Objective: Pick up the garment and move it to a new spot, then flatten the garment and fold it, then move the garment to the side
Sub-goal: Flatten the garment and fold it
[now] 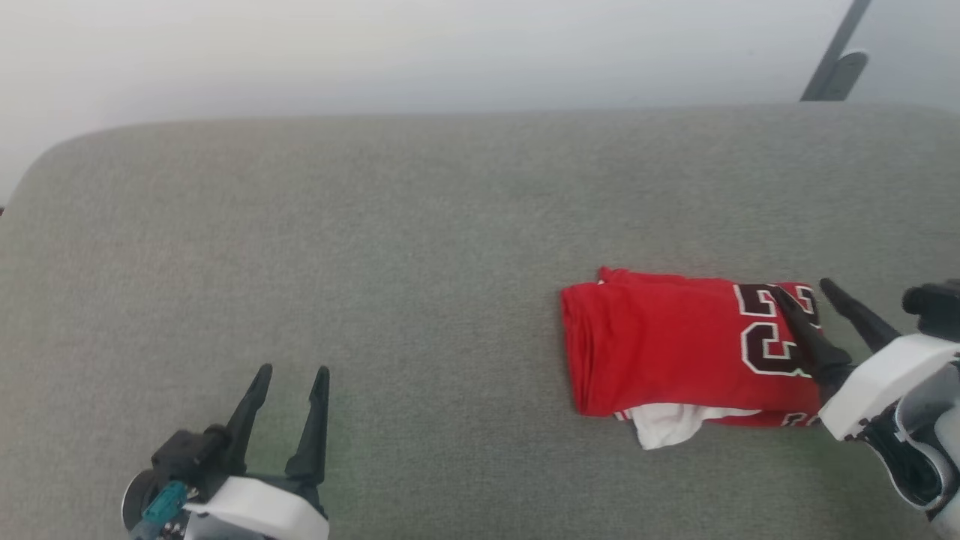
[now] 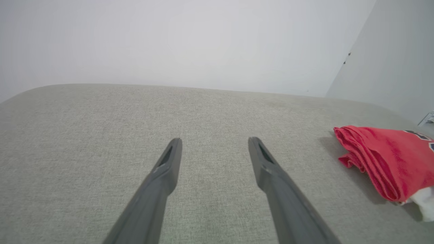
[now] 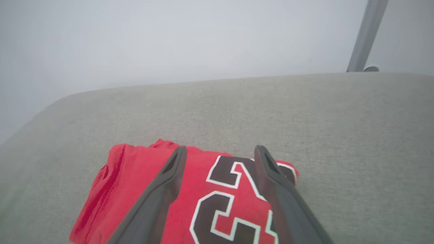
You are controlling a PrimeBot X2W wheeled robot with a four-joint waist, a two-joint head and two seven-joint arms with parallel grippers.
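Shows the garment (image 1: 660, 345) folded into a compact red block on the right half of the grey fabric-covered worktop (image 1: 375, 225), lying flat and well short of the far edge. Carries a black, white-outlined number on top at its right end, stacked fold edges at its left end, and a flap of white lining (image 1: 667, 424) poking out from under the near edge. Finds the right end effector (image 1: 799, 286) at the garment's right end, fingers spread apart and clamped on nothing: one finger across the number, the other past the garment's right edge over bare worktop. Neither finger touches the cloth. From the right wrist, looks along that end effector (image 3: 220, 148) over the garment (image 3: 129, 183), with the number between and under the two fingers and a grey pole (image 3: 366, 34) beyond the far edge. Places the left end effector (image 1: 292, 369) at the lower left, well apart from the garment, fingers likewise spread and empty. From the left wrist, sees the same end effector (image 2: 214, 139) above bare worktop, with the garment (image 2: 379, 159) off to the right.
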